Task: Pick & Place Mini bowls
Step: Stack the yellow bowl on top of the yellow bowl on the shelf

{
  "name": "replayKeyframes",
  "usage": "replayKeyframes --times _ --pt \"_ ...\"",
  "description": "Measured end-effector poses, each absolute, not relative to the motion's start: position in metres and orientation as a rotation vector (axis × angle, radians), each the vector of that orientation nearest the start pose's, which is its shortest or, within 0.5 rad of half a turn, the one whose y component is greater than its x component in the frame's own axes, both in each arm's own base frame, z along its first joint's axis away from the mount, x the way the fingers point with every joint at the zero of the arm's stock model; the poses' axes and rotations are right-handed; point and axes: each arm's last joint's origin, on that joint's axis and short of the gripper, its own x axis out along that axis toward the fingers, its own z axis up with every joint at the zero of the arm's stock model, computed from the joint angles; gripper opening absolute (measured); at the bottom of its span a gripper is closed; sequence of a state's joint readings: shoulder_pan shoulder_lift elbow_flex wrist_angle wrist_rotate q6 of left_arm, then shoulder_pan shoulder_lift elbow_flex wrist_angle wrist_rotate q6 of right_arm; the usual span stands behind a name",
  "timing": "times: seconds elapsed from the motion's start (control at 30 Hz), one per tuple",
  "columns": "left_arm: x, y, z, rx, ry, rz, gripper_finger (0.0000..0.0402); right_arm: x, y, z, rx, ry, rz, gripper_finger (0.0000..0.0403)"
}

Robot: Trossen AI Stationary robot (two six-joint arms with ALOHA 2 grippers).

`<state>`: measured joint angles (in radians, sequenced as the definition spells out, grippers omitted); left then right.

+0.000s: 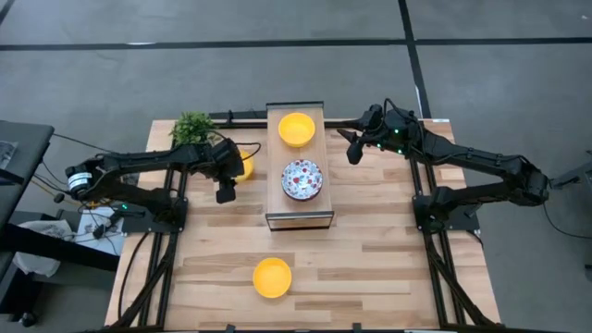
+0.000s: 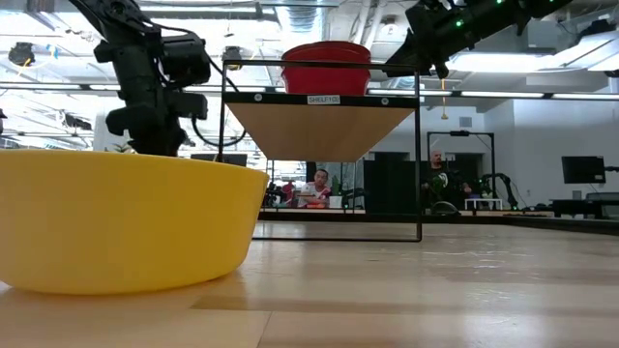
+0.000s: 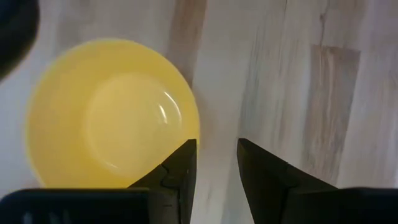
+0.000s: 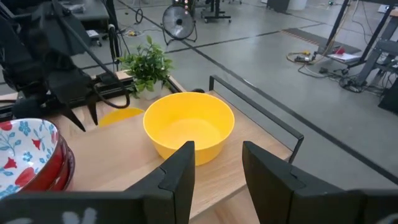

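Observation:
A plain yellow mini bowl (image 1: pixel 296 129) and a white floral mini bowl (image 1: pixel 302 179) with a red outside stand on top of a raised shelf (image 1: pixel 299 218) in the middle of the table. The floral bowl looks stacked on another in the right wrist view (image 4: pixel 28 155). A second yellow bowl (image 3: pixel 112 112) rests on the table left of the shelf, and a third (image 1: pixel 272 277) near the front edge. My left gripper (image 1: pixel 225 192) hovers open beside the second bowl's rim. My right gripper (image 1: pixel 353 155) is open and empty right of the shelf, pointing at the shelf's yellow bowl (image 4: pixel 188 127).
A small green potted plant (image 1: pixel 193 127) stands at the table's far left corner. The shelf has a thin black frame with a rail (image 4: pixel 261 112) along its edge. The near yellow bowl fills the low view's left (image 2: pixel 116 217). People show in the room beyond.

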<state>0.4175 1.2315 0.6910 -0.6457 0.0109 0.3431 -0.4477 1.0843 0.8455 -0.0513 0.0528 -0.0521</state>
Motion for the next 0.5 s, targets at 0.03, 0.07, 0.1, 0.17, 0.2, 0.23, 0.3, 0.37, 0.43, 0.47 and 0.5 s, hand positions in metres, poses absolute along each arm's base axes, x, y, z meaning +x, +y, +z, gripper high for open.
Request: replayKeyframes --times 0.03,0.07,0.1,0.17,0.2,0.23,0.3,0.37,0.43,0.47,0.5 --pt "0.191 0.085 0.189 0.061 1.202 0.150 0.0115 0.217 -0.106 0.310 0.007 0.301 -0.489 0.0124" --pt "0.191 0.085 0.190 0.075 1.201 0.143 0.0115 0.217 -0.106 0.310 0.007 0.300 -0.489 0.0124" --pt "0.191 0.086 0.190 0.084 1.202 0.137 0.0115 0.217 -0.106 0.310 0.007 0.300 -0.489 0.0124" --pt "0.191 0.086 0.185 0.094 1.210 0.117 0.0115 0.217 -0.106 0.310 0.007 0.300 -0.489 0.0124" --pt "0.192 0.086 0.181 0.096 1.224 0.108 0.0115 0.217 -0.106 0.310 0.007 0.300 -0.489 0.0124" --pt "0.192 0.086 0.177 0.096 1.238 0.102 0.0115 0.217 -0.106 0.310 0.007 0.301 -0.489 0.0124" --pt "0.196 0.088 0.171 0.100 1.241 0.104 0.0115 0.217 -0.106 0.310 0.007 0.301 -0.489 0.0124" --pt "0.199 0.090 0.167 0.099 1.240 0.109 0.0115 0.217 -0.106 0.310 0.007 0.301 -0.489 0.0124" --pt "0.200 0.091 0.161 0.093 1.265 0.108 0.0115 0.217 -0.106 0.310 0.007 0.301 -0.489 0.0124" --pt "0.201 0.091 0.159 0.092 1.272 0.108 0.0115 0.217 -0.106 0.310 0.007 0.301 -0.489 0.0124" --pt "0.202 0.091 0.157 0.090 1.277 0.107 0.0115 0.217 -0.106 0.310 0.007 0.301 -0.489 0.0124"
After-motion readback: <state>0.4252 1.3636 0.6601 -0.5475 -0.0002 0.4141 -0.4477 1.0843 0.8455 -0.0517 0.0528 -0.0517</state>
